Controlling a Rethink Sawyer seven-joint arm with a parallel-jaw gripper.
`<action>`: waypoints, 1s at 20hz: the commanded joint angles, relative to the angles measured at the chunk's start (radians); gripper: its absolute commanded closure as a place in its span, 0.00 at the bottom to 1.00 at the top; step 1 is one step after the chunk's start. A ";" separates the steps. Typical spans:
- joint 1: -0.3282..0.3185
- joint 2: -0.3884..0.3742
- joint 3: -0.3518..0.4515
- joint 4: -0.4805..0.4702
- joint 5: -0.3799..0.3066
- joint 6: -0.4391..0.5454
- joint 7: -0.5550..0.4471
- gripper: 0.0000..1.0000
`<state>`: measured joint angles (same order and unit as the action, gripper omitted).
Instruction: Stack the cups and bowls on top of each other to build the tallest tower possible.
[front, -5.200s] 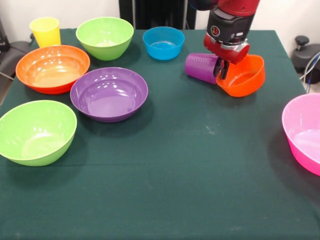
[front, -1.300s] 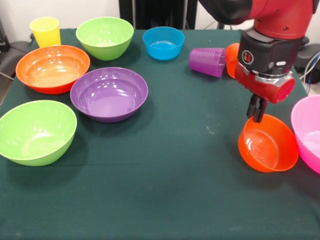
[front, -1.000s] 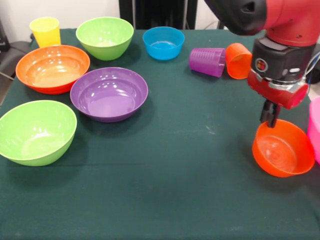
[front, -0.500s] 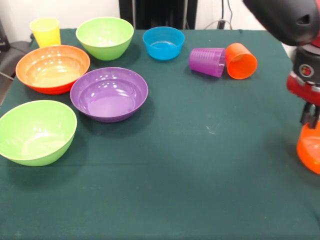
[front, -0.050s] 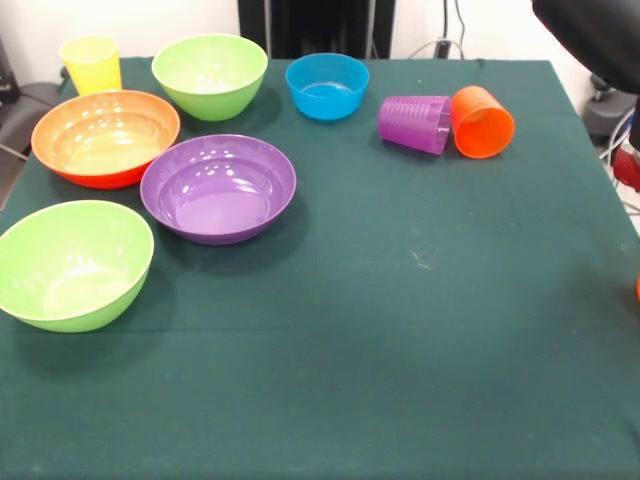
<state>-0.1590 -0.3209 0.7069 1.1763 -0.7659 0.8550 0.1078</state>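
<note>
Front view: dark green table, bowls grouped at left, cups at back. Yellow cup upright at the far left corner, just behind the large orange bowl. One lime bowl at the back, right of the yellow cup; blue bowl further right along the back, apart from it. Purple bowl in front of those, almost touching the large orange bowl at its left. Second lime bowl nearest the front left, close below the large orange bowl. All five bowls upright, mouths up, none stacked.

Purple cup on its side right of the blue bowl, ribbed. Orange cup also on its side, touching the purple cup at its right, open mouth turned toward the front.

Arm only partly in frame at the top right corner: a black housing, with a sliver of red at the right edge lower down. Gripper itself outside the frame, so open or closed cannot be told. Tiny orange sliver at the right edge, too little showing to identify. Right half and front of the table bare cloth with faint pale marks near the middle.
</note>
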 joint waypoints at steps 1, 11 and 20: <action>-0.021 -0.030 -0.008 0.070 -0.050 0.043 -0.172 1.00; -0.088 -0.198 -0.113 0.430 -0.092 -0.114 0.105 1.00; -0.138 -0.212 -0.161 0.465 -0.089 -0.140 0.123 1.00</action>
<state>-0.2614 -0.5147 0.6290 1.5620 -0.7745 0.7726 0.1078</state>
